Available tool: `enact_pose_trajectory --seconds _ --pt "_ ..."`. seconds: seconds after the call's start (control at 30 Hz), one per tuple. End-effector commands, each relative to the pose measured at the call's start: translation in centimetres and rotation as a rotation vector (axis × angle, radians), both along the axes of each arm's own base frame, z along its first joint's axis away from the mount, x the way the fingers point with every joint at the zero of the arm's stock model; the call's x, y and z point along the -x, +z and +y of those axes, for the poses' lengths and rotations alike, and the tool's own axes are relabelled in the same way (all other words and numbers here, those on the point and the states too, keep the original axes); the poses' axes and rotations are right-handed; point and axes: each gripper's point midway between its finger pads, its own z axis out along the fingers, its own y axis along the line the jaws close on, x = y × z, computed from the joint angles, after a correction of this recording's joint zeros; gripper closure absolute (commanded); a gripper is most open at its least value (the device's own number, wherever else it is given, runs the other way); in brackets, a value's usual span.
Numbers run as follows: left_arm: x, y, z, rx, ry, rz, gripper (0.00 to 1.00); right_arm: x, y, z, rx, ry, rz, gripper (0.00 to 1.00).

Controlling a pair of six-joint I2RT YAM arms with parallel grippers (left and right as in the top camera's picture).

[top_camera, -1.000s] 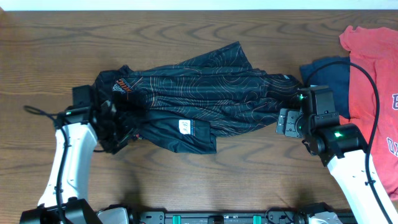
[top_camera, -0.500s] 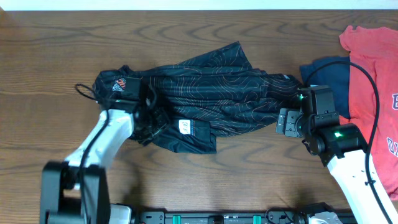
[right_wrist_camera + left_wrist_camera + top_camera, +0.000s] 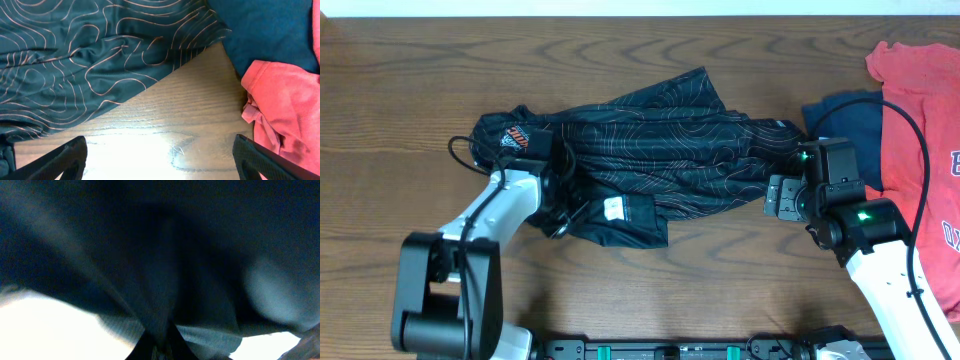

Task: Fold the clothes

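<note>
**A:** Overhead: black jersey (image 3: pixel 650 150) lies crumpled mid-table (image 3: pixel 420 80), strung out left to right. Chest logo (image 3: pixel 517 137) is at the left end, and the white tag (image 3: pixel 613 207) is on a flap at the front edge. No clean fold yet. Left gripper (image 3: pixel 558 200) is buried in the cloth just left of the white tag. Right gripper (image 3: pixel 780 195) sits just off the jersey's right end.

**B:** Handling?

**A:** Thin, light, limp, likely slick. It won't hold a crease by itself and will bunch if dragged from one point. I'd pinch it at hem corners or shoulder seams, one per arm, and tension it before laying it over.

**B:** Left wrist?

**A:** Dark, blurred cloth right up against the lens. Fingers are clenched, and a fold seems to run down into them. So it's probably clamped on the jersey, but that blur is all I've got. Overhead shows those jaws only partly.

**B:** Right wrist?

**A:** Fingers are spread wide with nothing between them, only bare wood below. It shows what overhead doesn't: the contour-line pattern is sharp, and the jersey's edge stops short of the fingertips. Navy garment (image 3: pixel 270 35) and coral-red T-shirt (image 3: pixel 285 100) are just beside that corner. A sloppy grab there could catch the wrong cloth.
</note>
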Motion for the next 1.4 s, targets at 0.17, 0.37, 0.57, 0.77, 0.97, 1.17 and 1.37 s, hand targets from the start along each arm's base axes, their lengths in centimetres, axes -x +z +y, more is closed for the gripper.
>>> enact_pose_trajectory --seconds 0.17,0.37,0.57,0.77,0.97,1.17,1.37 --pt "8.4 5.0 4.7 -0.203 -0.180 0.142 0.94 0.0 -0.6 -0.4 0.028 0.009 0.031 0.08" --pt "8.9 7.8 5.7 -0.253 -0.171 0.005 0.94 0.0 -2.9 -0.5 0.037 -0.010 0.121 0.06" --pt "9.4 8.6 5.8 -0.252 -0.168 -0.026 0.94 0.8 -6.5 -0.7 -0.007 -0.112 0.272 0.01" --pt "9.5 8.6 6.0 -0.258 -0.180 -0.022 0.94 3.2 -10.0 -1.1 -0.086 -0.308 0.441 0.01" --pt "9.5 8.6 6.0 -0.261 -0.184 -0.022 0.94 2.4 -12.5 0.1 -0.172 -0.325 0.449 0.01" --pt "9.5 8.6 6.0 -0.261 -0.183 -0.023 0.94 1.7 -15.2 0.5 -0.200 -0.317 0.414 0.09" --pt "9.5 8.6 6.0 -0.261 -0.183 -0.023 0.94 1.9 -17.5 0.6 -0.218 -0.326 0.391 0.31"
